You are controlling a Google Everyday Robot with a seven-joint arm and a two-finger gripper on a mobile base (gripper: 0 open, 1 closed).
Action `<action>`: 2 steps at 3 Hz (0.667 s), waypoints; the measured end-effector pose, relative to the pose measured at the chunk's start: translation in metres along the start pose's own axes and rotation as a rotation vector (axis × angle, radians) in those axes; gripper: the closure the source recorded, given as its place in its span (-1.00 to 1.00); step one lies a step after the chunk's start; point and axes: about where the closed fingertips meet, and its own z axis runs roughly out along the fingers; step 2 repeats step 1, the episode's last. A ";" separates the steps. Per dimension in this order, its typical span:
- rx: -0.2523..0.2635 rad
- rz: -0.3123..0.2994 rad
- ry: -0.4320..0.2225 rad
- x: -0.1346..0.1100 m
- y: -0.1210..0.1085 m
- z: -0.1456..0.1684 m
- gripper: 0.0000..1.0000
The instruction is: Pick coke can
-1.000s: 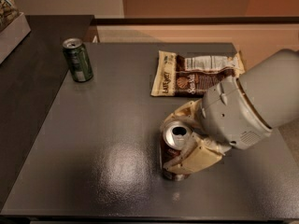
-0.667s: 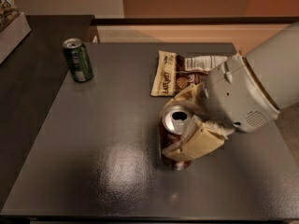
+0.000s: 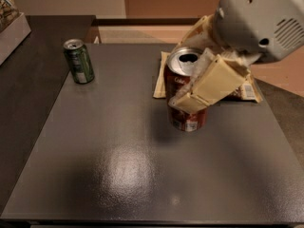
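Note:
The coke can [image 3: 179, 87] is dark red with a silver top and open pull-tab hole. It hangs upright in the air above the dark table [image 3: 118, 165], its shadow below it. My gripper [image 3: 190, 77] is shut on the can, one cream finger [image 3: 209, 84] across its front right side, the other behind it. The grey arm housing [image 3: 259, 18] is at the upper right.
A green can [image 3: 79, 61] stands upright at the table's far left. A snack bag [image 3: 164, 75] lies flat behind the coke can, mostly hidden by the gripper. A white box edge [image 3: 12, 27] sits at the far left on a darker counter.
The gripper has lifted the coke can up off the table and carried it toward the far side. The green can and the snack bag have not moved.

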 end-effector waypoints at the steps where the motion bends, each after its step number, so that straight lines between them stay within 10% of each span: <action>1: 0.001 -0.001 0.000 0.000 0.000 0.000 1.00; 2: 0.001 -0.001 0.000 0.000 0.000 0.000 1.00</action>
